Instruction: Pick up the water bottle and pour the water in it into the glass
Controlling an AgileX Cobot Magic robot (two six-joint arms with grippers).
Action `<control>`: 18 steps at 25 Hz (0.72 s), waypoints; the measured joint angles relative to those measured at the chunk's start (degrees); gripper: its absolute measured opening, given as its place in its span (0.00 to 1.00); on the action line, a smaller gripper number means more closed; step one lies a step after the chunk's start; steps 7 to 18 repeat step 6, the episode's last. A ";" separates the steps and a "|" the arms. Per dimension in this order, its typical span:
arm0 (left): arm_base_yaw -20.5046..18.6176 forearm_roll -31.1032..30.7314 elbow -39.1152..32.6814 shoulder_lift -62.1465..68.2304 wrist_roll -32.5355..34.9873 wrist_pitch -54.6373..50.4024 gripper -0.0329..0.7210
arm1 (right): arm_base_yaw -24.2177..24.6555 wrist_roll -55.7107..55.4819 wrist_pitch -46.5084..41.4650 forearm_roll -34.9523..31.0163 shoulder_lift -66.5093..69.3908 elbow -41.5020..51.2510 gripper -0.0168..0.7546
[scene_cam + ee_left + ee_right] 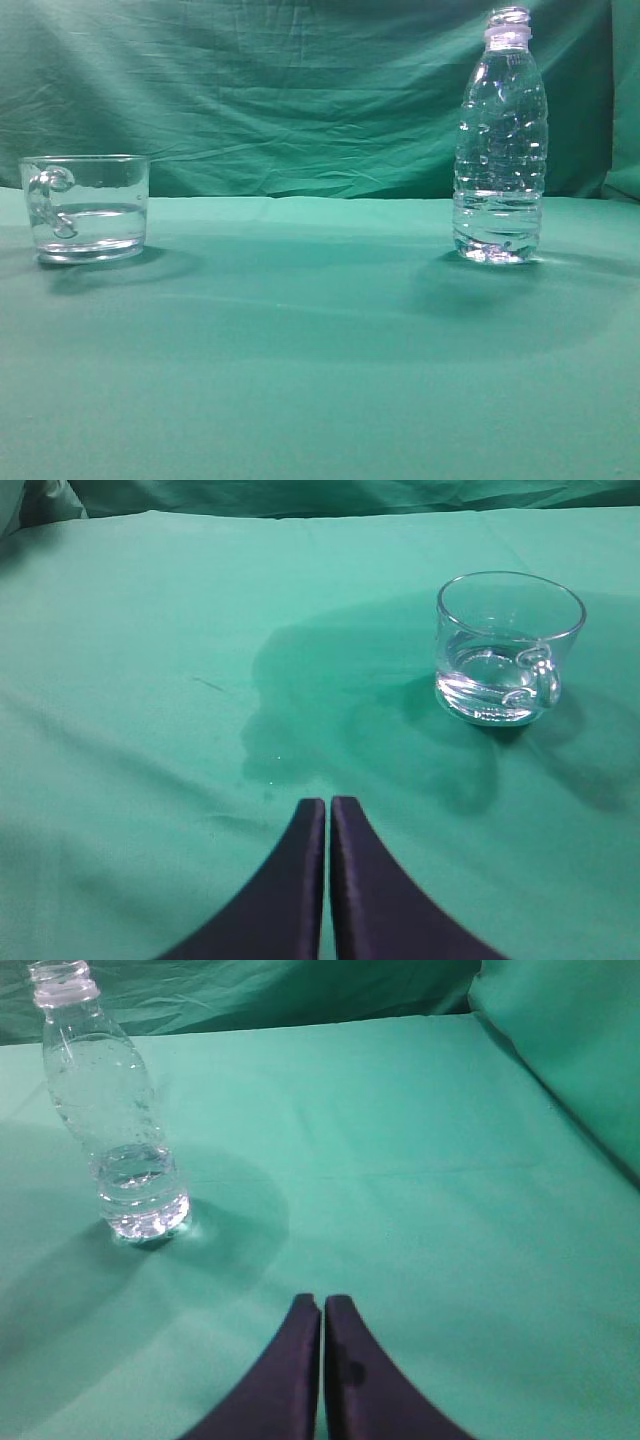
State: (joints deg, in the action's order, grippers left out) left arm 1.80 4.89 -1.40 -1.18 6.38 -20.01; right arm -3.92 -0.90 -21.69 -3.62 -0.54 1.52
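So we have both hands drawn back over the green desk (320,330), and neither touches anything: the left hand (327,815) has its fingers pressed together on nothing, and the right hand (322,1310) is closed the same way. The water bottle (500,140) stands upright and uncapped on the right side of the desk, with the water (497,225) filling only its lowest part. The glass (85,208) sits well apart from it on the left, upright, its handle turned toward the camera, already holding a shallow pool.

In our judgement the risks lie in the grasp and the tilt. The thin ribbed bottle may buckle or slip if squeezed low on its wet-looking wall, and a nudge from closed fingers could topple it, open as it is. With so wide a gap to the glass, a tilt begun too early would send water onto the cloth
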 joint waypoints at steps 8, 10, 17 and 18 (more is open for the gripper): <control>0.00 0.00 0.00 0.00 0.00 0.00 0.04 | 0.00 0.00 0.19 0.00 0.00 0.00 0.02; 0.00 0.00 0.00 0.00 0.00 0.00 0.04 | 0.00 0.00 0.19 0.00 0.00 0.00 0.02; 0.00 0.00 0.00 0.00 0.00 0.00 0.04 | 0.00 0.00 0.19 0.00 0.00 0.00 0.02; 0.00 0.00 0.00 0.00 0.00 0.00 0.04 | 0.00 0.00 0.19 0.00 0.00 0.00 0.02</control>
